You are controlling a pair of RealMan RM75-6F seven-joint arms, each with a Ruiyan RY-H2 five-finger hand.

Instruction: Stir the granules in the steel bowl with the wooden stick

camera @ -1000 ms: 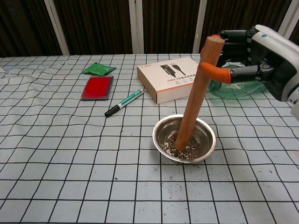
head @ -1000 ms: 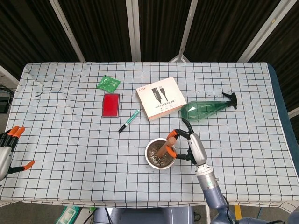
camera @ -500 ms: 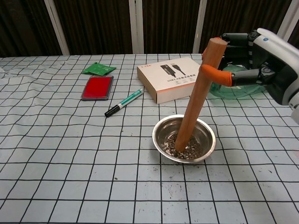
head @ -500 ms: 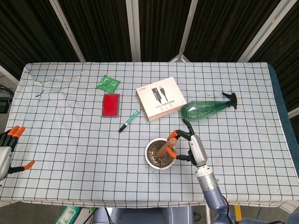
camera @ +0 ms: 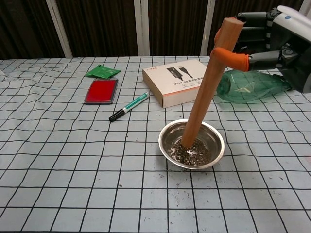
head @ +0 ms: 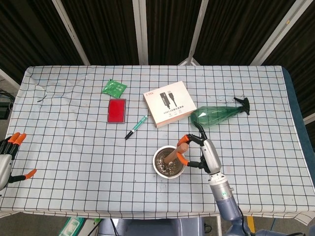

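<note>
A steel bowl (camera: 215, 140) (head: 160, 170) with dark granules (camera: 192, 153) sits on the checked cloth near the front. A wooden stick (camera: 209, 85) (head: 173, 152) leans in it, lower end just above the granules, top tilted to the right. My right hand (camera: 272, 41) (head: 203, 154) pinches the stick's upper end between orange-tipped fingers. My left hand (head: 9, 156) hangs off the table's left edge, fingers apart, holding nothing.
A green spray bottle (camera: 252, 86) lies just behind the right hand. A white box (camera: 177, 80), a green marker (camera: 129, 107), a red pad (camera: 101, 91) and a green packet (camera: 103, 72) lie further back. A few granules are scattered on the cloth before the bowl.
My right hand rose, lifting the stick's lower end just out of the granules. The left hand did not move.
</note>
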